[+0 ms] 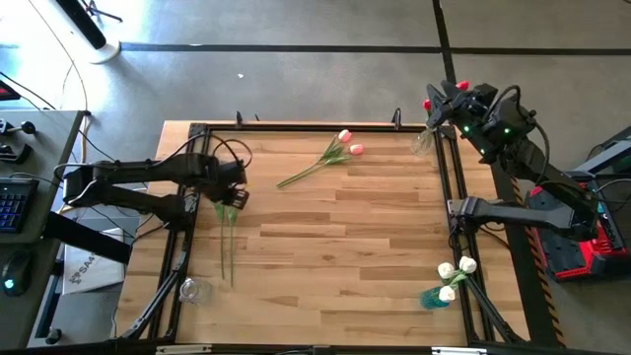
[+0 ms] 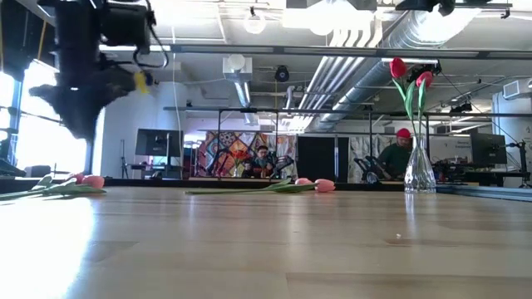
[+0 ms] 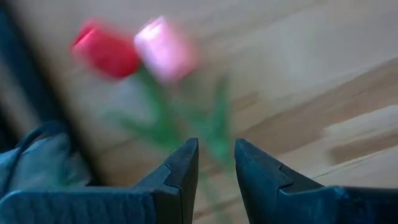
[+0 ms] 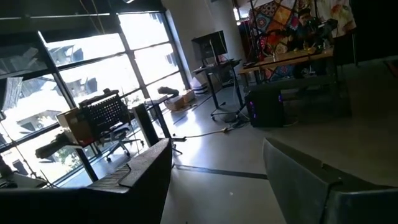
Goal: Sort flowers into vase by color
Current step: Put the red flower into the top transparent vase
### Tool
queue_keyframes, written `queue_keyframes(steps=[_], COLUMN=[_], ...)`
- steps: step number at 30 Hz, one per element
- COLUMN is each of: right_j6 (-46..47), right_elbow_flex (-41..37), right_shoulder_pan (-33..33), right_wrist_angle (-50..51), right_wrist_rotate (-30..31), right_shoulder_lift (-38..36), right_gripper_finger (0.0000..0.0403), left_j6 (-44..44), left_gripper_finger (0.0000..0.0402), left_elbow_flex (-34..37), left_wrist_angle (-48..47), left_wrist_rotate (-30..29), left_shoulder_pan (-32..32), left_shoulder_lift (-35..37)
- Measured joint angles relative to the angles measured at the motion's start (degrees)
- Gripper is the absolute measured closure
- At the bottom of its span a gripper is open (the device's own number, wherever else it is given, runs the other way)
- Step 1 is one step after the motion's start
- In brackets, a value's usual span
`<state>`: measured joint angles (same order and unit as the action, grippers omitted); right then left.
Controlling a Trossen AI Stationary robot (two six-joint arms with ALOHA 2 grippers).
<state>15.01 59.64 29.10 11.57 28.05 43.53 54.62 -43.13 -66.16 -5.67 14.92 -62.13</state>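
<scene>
A red tulip (image 3: 106,50) and a pink tulip (image 3: 163,48) lie side by side on the table at the left. Their long green stems (image 1: 227,247) run toward the near edge. My left gripper (image 3: 216,162) hangs above them, pointing down and open, and the stems show through the gap between its fingers. In the low view it (image 2: 79,124) is clear of the table. My right gripper (image 4: 214,168) is raised at the far right corner. It is level and open, with nothing between its fingers.
Two pink tulips (image 1: 345,143) lie at the far middle. A clear vase (image 2: 418,170) with two red tulips stands at the far right corner. White tulips (image 1: 455,271) sit in a teal vase (image 1: 432,296) at the near right. A clear glass vase (image 1: 192,291) is at the near left.
</scene>
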Motion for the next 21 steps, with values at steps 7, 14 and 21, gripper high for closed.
queue_keyframes(steps=[7, 14, 21], right_j6=[0.00, -2.15, -1.86], right_elbow_flex=[0.00, 0.02, 0.02], right_shoulder_pan=[0.00, 0.00, 0.09], right_wrist_angle=[-4.01, -9.99, -5.53], right_wrist_rotate=[0.16, -1.11, -0.99], right_shoulder_lift=[-0.86, -2.73, -2.25], right_gripper_finger=[0.0164, 0.0164, 0.0164], left_j6=[0.55, 1.37, 2.55], left_gripper_finger=[0.0314, 0.0314, 0.0314], left_elbow_flex=[0.02, 4.34, 5.92], left_wrist_angle=[-5.92, -1.67, 0.30], left_wrist_rotate=[0.02, 1.04, -0.03], left_shoulder_pan=[0.00, 0.00, -0.62], left_shoulder_lift=[-0.87, -0.83, -0.85])
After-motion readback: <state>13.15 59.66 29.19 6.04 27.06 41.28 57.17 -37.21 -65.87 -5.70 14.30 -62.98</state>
